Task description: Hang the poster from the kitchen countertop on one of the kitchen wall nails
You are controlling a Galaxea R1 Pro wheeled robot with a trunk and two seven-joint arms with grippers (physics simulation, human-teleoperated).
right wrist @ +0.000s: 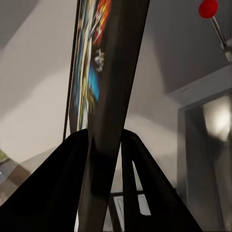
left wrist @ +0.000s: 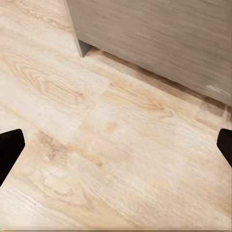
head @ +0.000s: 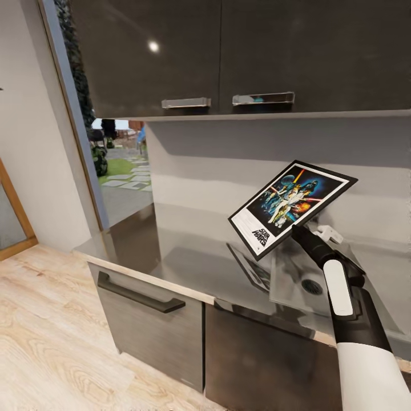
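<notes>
- My right end effector (head: 297, 229) is pinching the poster (head: 292, 206) at its lower edge, one dark finger (right wrist: 72, 183) on the artwork side, the other behind the frame
- In the right wrist view the poster (right wrist: 108, 87) runs edge-on between my fingers, black frame toward the camera, colourful print on one face
- The poster is lifted off the countertop (head: 188, 251), tilted, artwork facing up and toward my head, "STAR WARS" lettering at its lower left corner
- It hangs above the inset sink (head: 311, 285), and its reflection shows on the glossy countertop just below
- My right arm (head: 348, 308) reaches up from the lower right, white and black
- Behind the poster is the light grey wall (head: 228, 160), with dark upper cabinets (head: 228, 51) and their bar handles above
- My left end effector (left wrist: 116, 145) is spread wide, dark fingertips (left wrist: 9, 147) at opposite edges of the left wrist view, nothing between them, pointing at the wooden floor (left wrist: 96, 159) beside a cabinet front (left wrist: 159, 43)
- Lower cabinet with a dark handle (head: 140, 294) sits under the countertop
</notes>
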